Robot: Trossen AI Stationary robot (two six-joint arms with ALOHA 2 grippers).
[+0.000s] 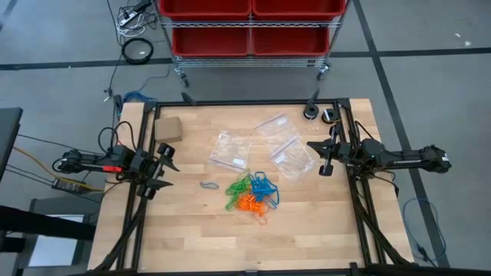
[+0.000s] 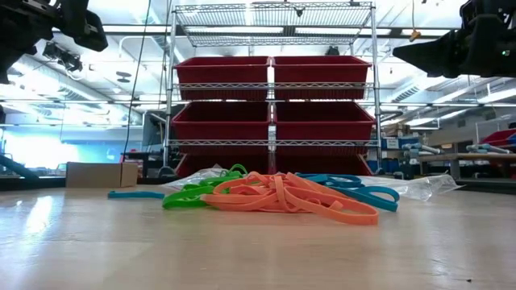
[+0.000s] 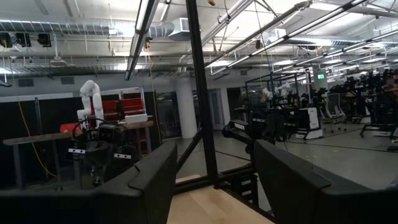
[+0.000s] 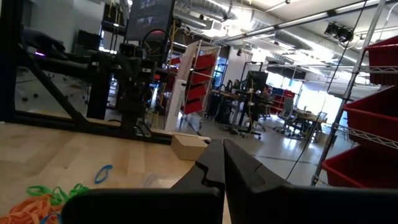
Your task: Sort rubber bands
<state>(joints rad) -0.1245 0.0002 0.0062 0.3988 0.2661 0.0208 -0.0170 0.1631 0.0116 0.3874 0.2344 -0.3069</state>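
Pale wooden desk (image 1: 192, 230): carries three clear plastic zip bags (image 1: 230, 150) beside a tangled heap of thin blue, green and orange rubber bands (image 1: 252, 192), mid-desk, one grey-blue loop (image 1: 208, 185) lying apart. Risk, judged: the interlocked loops may lift together, mixing colours, or snap away; a bag edge could be caught. Left hand (image 1: 163, 167): raised at the left edge, fingers released, empty. Right hand (image 1: 323, 156): raised at the right edge, clenched, empty.

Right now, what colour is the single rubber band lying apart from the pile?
Blue: the lone rubber band shows best in the low view, left of the pile.
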